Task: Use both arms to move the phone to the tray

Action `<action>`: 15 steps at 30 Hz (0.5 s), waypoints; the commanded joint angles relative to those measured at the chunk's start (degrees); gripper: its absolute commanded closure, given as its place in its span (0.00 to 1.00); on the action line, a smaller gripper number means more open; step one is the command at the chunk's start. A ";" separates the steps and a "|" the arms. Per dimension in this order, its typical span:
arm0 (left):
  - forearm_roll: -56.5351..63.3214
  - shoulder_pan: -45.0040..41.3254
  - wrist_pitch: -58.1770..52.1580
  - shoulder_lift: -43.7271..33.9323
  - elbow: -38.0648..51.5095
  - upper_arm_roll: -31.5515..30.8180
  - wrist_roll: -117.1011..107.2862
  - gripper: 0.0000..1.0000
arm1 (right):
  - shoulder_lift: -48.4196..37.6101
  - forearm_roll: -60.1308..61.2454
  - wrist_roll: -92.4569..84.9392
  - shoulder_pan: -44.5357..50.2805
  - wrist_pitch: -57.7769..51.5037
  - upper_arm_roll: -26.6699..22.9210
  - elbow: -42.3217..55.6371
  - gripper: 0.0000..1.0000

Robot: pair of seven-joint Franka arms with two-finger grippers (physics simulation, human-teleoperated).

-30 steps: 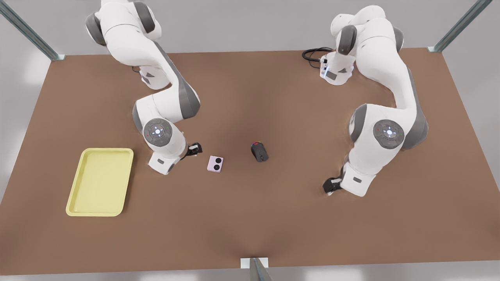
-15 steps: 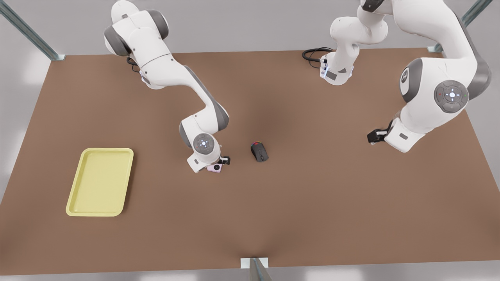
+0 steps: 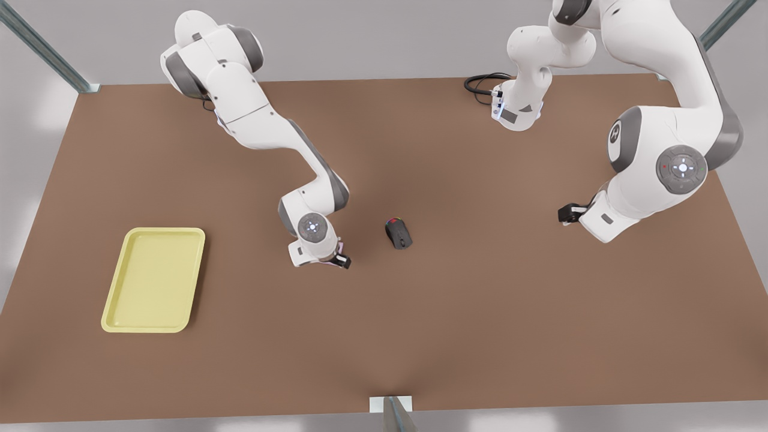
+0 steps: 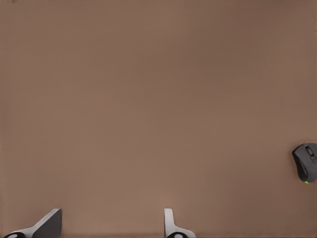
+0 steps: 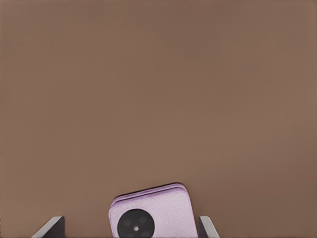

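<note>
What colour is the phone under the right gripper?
Pale pink phone with a black round lens; clearest in the right wrist view.

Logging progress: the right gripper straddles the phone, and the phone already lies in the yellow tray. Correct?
No: the phone lies on the brown table, apart from the tray, as the right wrist and front views show. The right gripper does straddle it, open; the left gripper waits open over the table.

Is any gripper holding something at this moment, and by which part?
Nothing is held yet. The right gripper straddles the phone with open fingers on either side of it, one clearly apart from it. The left gripper waits open, far from the phone.
</note>
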 commanded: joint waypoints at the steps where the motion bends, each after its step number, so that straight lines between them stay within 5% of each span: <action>1: 0.10 0.00 -0.22 0.03 0.01 0.01 5.88 0.00 | -0.13 -0.60 4.35 -0.10 1.74 0.31 -0.07 0.00; 15: 0.28 -0.61 -0.22 1.00 -0.08 -0.17 0.43 0.00 | -1.36 -2.09 -14.20 0.61 5.17 1.80 -6.93 0.00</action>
